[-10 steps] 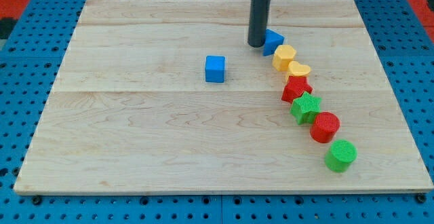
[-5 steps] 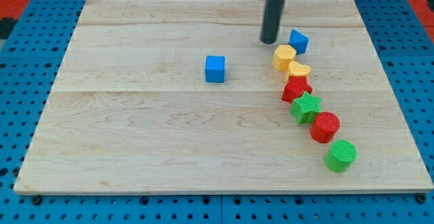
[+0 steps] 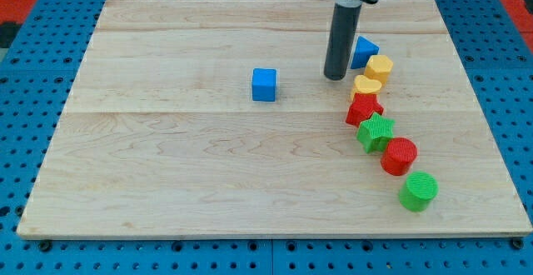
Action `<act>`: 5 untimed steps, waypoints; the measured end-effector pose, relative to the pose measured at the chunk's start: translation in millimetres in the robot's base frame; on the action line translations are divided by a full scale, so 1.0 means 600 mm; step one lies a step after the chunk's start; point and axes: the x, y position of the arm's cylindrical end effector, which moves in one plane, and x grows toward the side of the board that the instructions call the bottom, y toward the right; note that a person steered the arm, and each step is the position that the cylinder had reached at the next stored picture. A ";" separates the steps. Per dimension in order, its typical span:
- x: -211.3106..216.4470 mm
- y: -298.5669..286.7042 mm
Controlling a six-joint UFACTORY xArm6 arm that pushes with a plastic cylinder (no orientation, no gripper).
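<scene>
A: Where is the tip [image 3: 335,77]?

B: Toward the top right of the tabletop [image 3: 166,183], just left of the yellow heart [image 3: 367,85], with the blue triangle [image 3: 362,52] above and to its right.

A: And around it?

B: The yellow hexagon [image 3: 379,67] is beside the triangle. Below the heart, 4 blocks trail toward the view's bottom right: red star [image 3: 364,108], green star [image 3: 376,131], red cylinder [image 3: 399,155], green cylinder [image 3: 418,191]. The blue cube [image 3: 264,84] lies well apart, to the left.

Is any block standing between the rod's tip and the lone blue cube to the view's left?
Nothing visible does. My tip and the blue cube have only bare wooden board between them; the other blocks all sit to the tip's right, nearest the yellow heart-shaped block.
</scene>
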 end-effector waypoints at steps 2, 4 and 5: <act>0.072 -0.018; 0.128 0.022; 0.129 0.039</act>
